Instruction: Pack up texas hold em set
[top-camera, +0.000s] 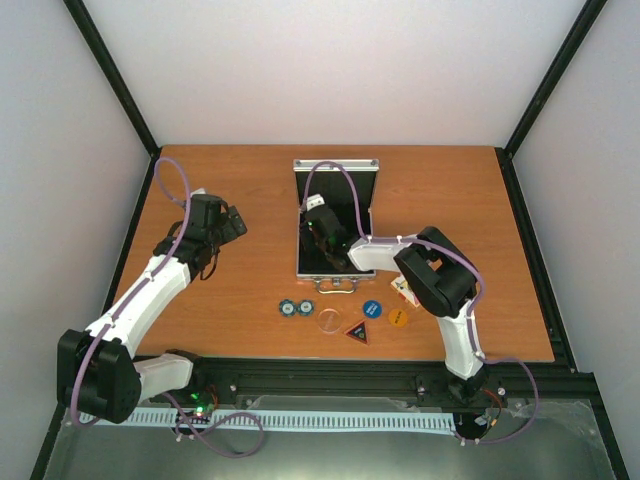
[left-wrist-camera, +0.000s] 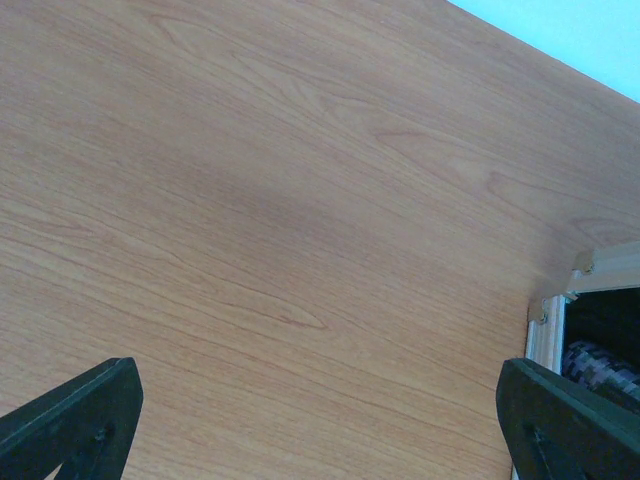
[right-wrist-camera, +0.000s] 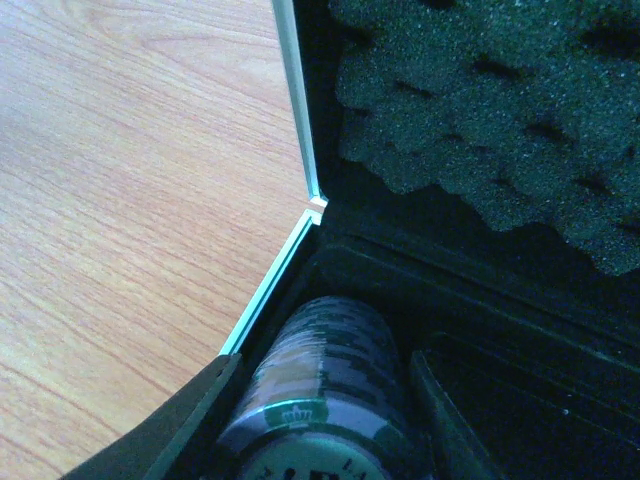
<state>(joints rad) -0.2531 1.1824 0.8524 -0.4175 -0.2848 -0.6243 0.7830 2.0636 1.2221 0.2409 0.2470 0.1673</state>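
The silver case (top-camera: 335, 163) lies open at mid-table, its lid lined with black foam (right-wrist-camera: 480, 100). My right gripper (top-camera: 322, 232) reaches into the case at its left wall (right-wrist-camera: 300, 120). It is opening around a stack of poker chips (right-wrist-camera: 330, 370) lying sideways in a slot, one finger on each side. My left gripper (top-camera: 232, 222) hovers open over bare wood left of the case (left-wrist-camera: 590, 270), nothing between its fingers (left-wrist-camera: 75, 420). Two loose chips (top-camera: 296, 308), round buttons (top-camera: 372, 309), a triangular button (top-camera: 359, 331) and the card deck (top-camera: 404, 290) lie in front of the case.
The wooden table (top-camera: 220, 290) is framed by black rails, with white walls behind and at the sides. The right forearm crosses above the deck. A clear round disc (top-camera: 329, 320) and an orange one (top-camera: 398, 318) sit among the loose pieces.
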